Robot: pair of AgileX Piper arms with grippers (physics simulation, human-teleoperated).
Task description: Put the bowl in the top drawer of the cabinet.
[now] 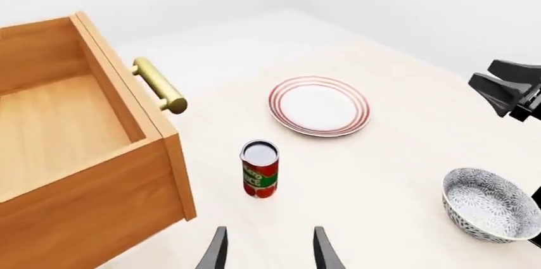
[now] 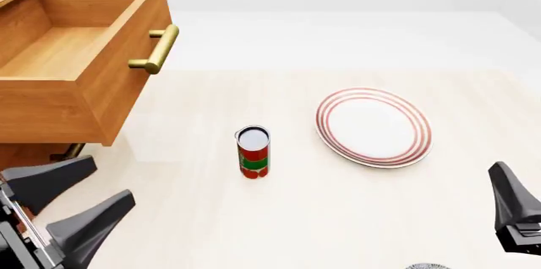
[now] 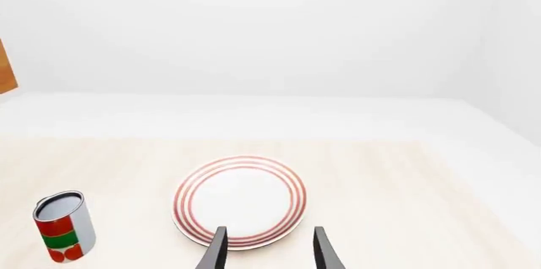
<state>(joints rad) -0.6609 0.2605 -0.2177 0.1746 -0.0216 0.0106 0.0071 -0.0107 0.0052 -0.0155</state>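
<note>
1. Pale worktop point(image 2: 338, 218) under white walls; the top drawer point(image 2: 76, 60) stands pulled out.
2. The bowl point(image 1: 490, 204) sits well right of the can point(image 1: 260, 169), upright and free.
3. Left pincer point(image 1: 268, 250) and right pincer point(image 3: 268, 250) both gape, empty.
4. Likely rigid, glazed, slippery: pinch the rim.

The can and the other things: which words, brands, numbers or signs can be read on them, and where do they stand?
Can: white letters on the red label in the left wrist view, small and only partly readable, roughly '…ATO' over '…ICE'.
Plate: red rings only, no text.
Bowl: pattern only, no text.
Top drawer and its handle: no text.
</note>
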